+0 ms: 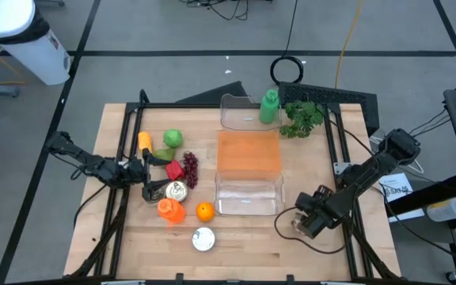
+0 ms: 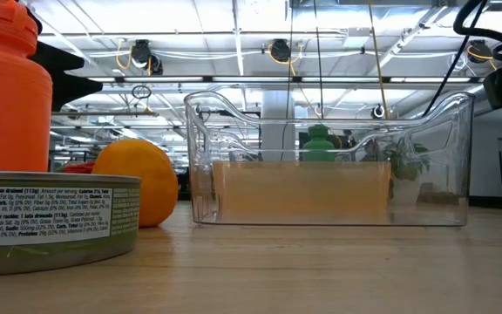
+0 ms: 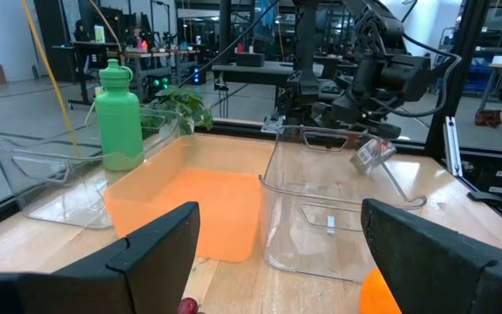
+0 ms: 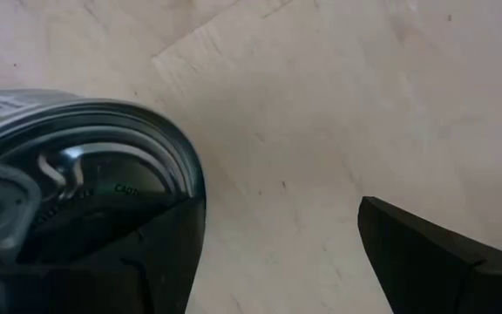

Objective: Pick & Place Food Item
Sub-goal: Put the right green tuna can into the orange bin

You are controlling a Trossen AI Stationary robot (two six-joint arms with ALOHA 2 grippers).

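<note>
Right hand (image 1: 299, 225): fingers apart, low over the surface (image 1: 244, 249) — a can (image 4: 68, 174) lies at one finger, apparently not gripped.
Left hand (image 1: 142, 170): spread, empty — fruit pile (image 1: 176, 166) just beyond it.
Bin (image 1: 248, 194): between both hands, likely the target.

Bright even overhead light, ceiling strips (image 2: 234, 35) glaring in the low view, soft faint shadows on the table (image 1: 244, 245), near can (image 2: 55, 222) blurred, right wrist view soft, tin (image 4: 77, 174) glinting

The can (image 4: 77, 174) was cut off in the right wrist view; the orange bottle (image 2: 7, 78) was cropped in the low view.
</note>
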